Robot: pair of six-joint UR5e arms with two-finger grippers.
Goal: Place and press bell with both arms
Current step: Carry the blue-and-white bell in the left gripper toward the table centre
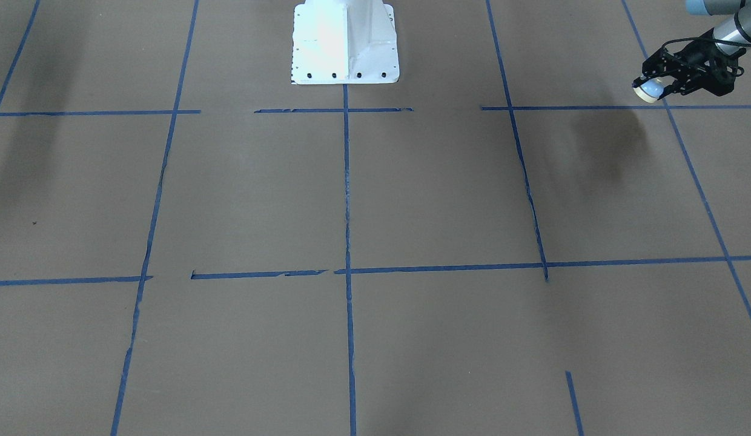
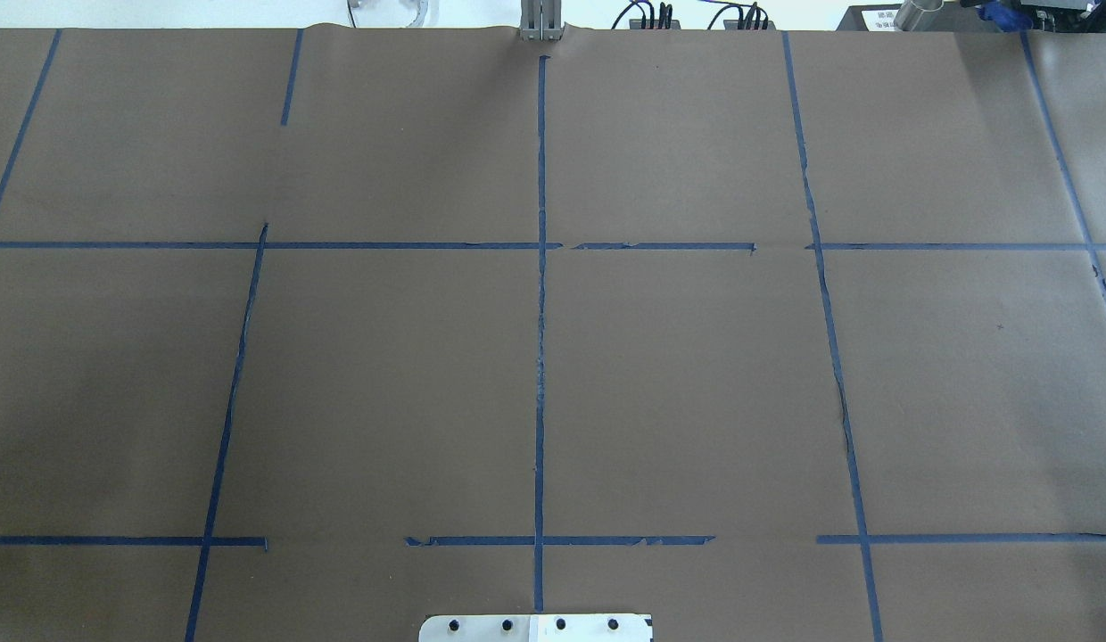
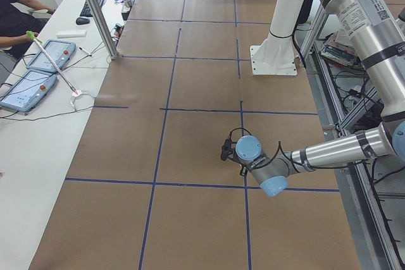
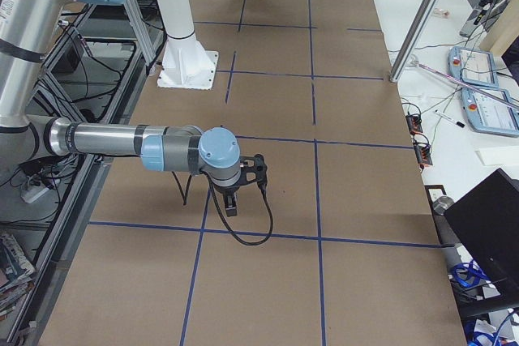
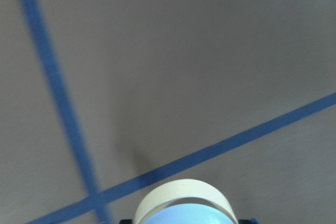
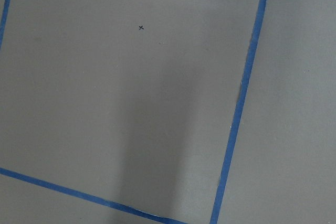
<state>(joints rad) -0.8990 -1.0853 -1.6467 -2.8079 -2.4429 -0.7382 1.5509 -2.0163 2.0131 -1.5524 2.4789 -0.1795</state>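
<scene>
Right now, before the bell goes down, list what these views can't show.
- Bell button: the left wrist view cuts the bell off at its bottom edge. In the front view it is too small and sits between the fingers of the left gripper.
- Right gripper: it shows only in the right side view, where it is open.
- Overhead view: neither gripper is in frame.

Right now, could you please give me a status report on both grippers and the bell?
Left gripper shut on bell, not yet placed. Right gripper hovering high, open. No obstacle in view.
</scene>
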